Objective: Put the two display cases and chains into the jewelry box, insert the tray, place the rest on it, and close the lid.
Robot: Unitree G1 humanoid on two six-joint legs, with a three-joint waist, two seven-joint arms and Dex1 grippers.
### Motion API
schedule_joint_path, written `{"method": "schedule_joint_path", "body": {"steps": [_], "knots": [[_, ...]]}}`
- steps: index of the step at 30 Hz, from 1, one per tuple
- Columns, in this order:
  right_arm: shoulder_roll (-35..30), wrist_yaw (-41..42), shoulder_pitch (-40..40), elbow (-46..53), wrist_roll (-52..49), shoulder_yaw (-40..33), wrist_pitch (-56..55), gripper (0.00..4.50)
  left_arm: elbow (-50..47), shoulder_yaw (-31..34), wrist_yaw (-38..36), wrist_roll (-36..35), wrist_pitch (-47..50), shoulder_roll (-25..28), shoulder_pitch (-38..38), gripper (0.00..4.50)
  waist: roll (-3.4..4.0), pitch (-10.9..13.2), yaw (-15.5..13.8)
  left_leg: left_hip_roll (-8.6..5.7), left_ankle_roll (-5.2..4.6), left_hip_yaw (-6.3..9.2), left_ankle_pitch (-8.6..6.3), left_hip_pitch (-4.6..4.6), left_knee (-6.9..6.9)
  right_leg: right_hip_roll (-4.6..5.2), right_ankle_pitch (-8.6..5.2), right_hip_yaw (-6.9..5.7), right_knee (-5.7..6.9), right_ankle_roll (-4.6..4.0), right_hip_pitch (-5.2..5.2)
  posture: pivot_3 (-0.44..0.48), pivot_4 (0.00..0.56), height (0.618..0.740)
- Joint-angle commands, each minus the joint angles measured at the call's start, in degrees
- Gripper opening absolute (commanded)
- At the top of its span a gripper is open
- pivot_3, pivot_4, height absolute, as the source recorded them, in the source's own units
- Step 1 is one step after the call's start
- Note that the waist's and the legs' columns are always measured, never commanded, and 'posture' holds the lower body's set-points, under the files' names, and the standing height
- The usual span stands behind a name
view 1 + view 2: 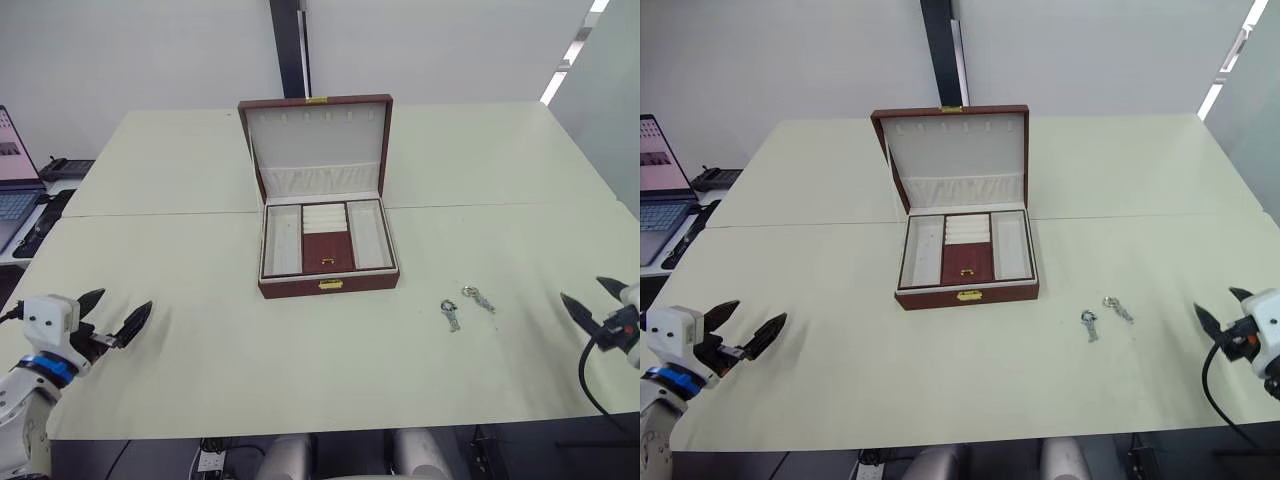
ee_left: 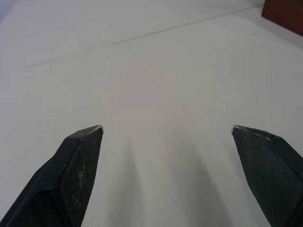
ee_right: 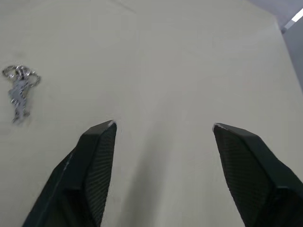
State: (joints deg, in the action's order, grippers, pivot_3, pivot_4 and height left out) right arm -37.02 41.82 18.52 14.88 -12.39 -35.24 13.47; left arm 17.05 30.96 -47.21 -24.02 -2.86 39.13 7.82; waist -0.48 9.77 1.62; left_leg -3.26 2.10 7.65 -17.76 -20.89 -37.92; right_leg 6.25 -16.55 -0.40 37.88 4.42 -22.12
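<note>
Jewelry box [image 1: 328, 245] sits mid-table, lid up; both claws [image 1: 113, 317] [image 1: 594, 300] wide at edges.

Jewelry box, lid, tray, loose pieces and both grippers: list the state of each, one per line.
jewelry box: open, front clasp undone
lid: raised upright
tray: seated in the box, compartments empty
silvery pieces: two, loose on the table
left gripper: open, empty
right gripper: open, empty

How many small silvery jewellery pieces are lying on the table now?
2. One silvery piece lies right of the jewelry box, and the second piece is just beyond it, further right. Others may be hidden inside the box.
</note>
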Motion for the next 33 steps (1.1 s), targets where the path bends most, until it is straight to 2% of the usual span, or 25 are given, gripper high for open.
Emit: {"method": "schedule_joint_path", "body": {"steps": [1,10,18,24,29,33], "knots": [[-0.75,-0.05,0.10,1.64,-1.41,-1.47,-1.66,4.47,-2.08,0.31,-1.48,-1.04,-0.07,0.66,0.11,4.50,-0.01,0.00,0.00,0.00,0.00,0.00,0.00,0.03,0.00,0.00,0.00,0.00,0.00,0.00,0.02,0.000,0.150,0.740],[-1.28,0.10,-0.22,0.18,-1.83,-0.85,-2.19,4.47,-5.69,-1.04,-4.61,-1.61,1.39,0.73,0.91,4.50,-0.01,-0.03,0.01,0.02,0.00,0.01,0.00,0.07,0.00,-0.02,0.00,-0.01,0.01,0.00,0.05,0.000,0.150,0.740],[-2.50,1.22,0.19,0.40,-2.93,-1.15,-2.23,4.47,-14.53,-5.09,-13.09,-3.77,4.87,2.97,2.53,4.50,-0.01,-0.03,0.01,0.03,0.00,0.00,0.00,0.07,0.00,-0.02,0.00,0.00,0.01,0.00,0.07,0.000,0.150,0.740],[-4.89,3.78,0.64,2.08,-3.65,0.73,-1.70,4.47,-28.52,-10.00,-21.95,-8.39,7.43,4.73,5.57,4.50,0.01,-0.04,0.01,0.04,0.00,-0.03,0.00,0.07,0.00,-0.01,0.00,0.01,-0.01,0.00,0.09,0.000,0.150,0.740],[-6.54,5.93,0.23,6.11,-5.29,4.29,1.83,4.47,-38.47,-13.50,-21.88,-13.49,11.01,3.68,3.01,4.50,0.02,-0.05,-0.03,0.07,0.00,-0.02,0.00,0.07,-0.02,-0.02,0.00,-0.02,-0.01,-0.01,0.11,0.000,0.150,0.740],[-8.29,6.29,-1.71,8.52,-6.14,8.19,6.79,4.47,-42.14,-15.19,-22.54,-16.07,12.68,3.88,0.67,4.50,0.03,-0.05,-0.09,0.05,0.00,-0.02,0.00,0.07,-0.03,-0.02,0.00,-0.02,-0.01,-0.01,0.13,0.000,0.150,0.740]]}}
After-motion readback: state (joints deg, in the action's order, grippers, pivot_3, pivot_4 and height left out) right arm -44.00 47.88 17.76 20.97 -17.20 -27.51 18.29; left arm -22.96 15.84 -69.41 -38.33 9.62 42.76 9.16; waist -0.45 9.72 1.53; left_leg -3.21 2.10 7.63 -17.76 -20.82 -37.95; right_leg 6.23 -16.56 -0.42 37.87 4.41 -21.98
